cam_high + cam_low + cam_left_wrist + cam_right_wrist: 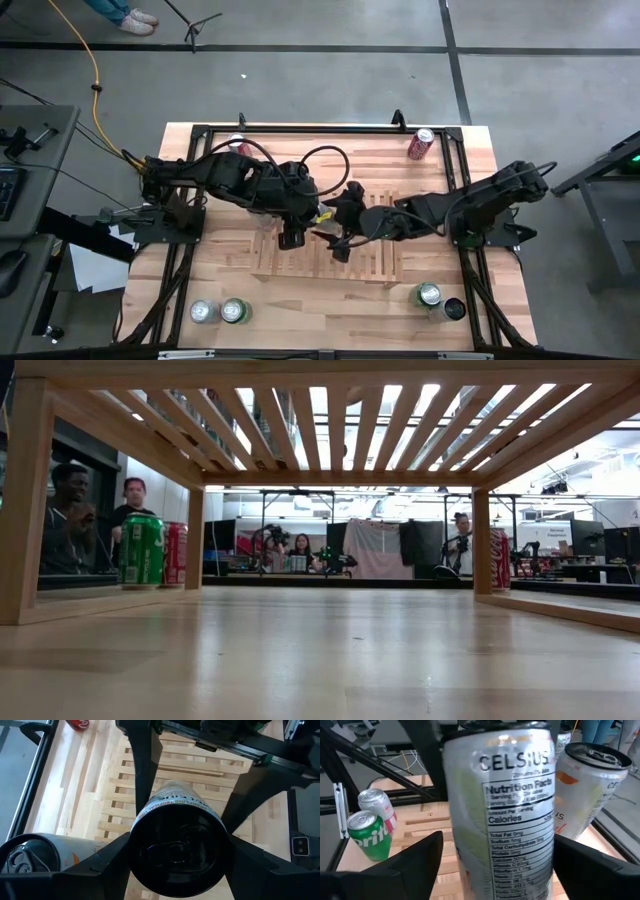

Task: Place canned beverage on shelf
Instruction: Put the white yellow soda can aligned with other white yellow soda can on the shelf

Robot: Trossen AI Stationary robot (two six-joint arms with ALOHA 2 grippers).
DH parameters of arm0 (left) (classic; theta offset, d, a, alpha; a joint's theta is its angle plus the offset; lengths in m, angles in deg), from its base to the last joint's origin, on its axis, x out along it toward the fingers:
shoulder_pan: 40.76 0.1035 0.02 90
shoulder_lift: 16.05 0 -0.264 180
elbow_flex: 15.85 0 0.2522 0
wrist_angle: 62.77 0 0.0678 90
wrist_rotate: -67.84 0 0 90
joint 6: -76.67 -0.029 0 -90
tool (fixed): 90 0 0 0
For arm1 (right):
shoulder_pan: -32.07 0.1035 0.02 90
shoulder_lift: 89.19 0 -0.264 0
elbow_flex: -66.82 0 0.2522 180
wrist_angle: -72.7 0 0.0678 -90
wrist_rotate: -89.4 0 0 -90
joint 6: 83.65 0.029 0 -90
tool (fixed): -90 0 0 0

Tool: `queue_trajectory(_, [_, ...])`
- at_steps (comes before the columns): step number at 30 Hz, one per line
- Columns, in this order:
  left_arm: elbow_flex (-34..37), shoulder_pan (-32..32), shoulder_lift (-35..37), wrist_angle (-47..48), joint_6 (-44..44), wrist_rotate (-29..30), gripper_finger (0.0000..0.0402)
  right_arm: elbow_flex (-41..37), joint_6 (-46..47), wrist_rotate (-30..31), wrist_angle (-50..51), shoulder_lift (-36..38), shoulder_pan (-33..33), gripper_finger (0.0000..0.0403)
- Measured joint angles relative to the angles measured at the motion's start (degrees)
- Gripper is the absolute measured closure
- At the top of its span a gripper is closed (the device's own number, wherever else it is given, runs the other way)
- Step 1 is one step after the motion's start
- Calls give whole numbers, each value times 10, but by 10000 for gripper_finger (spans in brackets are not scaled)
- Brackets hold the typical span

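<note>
The left gripper (292, 236) reaches in from the table's left side, its arm bent toward the middle, both dark fingers (145, 765) clamped on a load. The right gripper (340, 243) stretches in from the right, just beside it, fingers spread wide.

Overhead camera is looking straight down; low one is peering level beneath the shelf (330, 420); both wrist cameras are seemingly crowding one can (505, 815).

Tall silver Celsius can (500, 815) upright above slatted light-wood shelf (370, 262).
</note>
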Motion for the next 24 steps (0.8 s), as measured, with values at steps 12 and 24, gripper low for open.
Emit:
queue_trajectory(12, [0,1,0,-1,-1,-10,139,0,8,-12,18,2,-3,166])
queue_trajectory(24, [-31,4,20,4,-14,-34,114,-2,37,-14,185,71,-3,166])
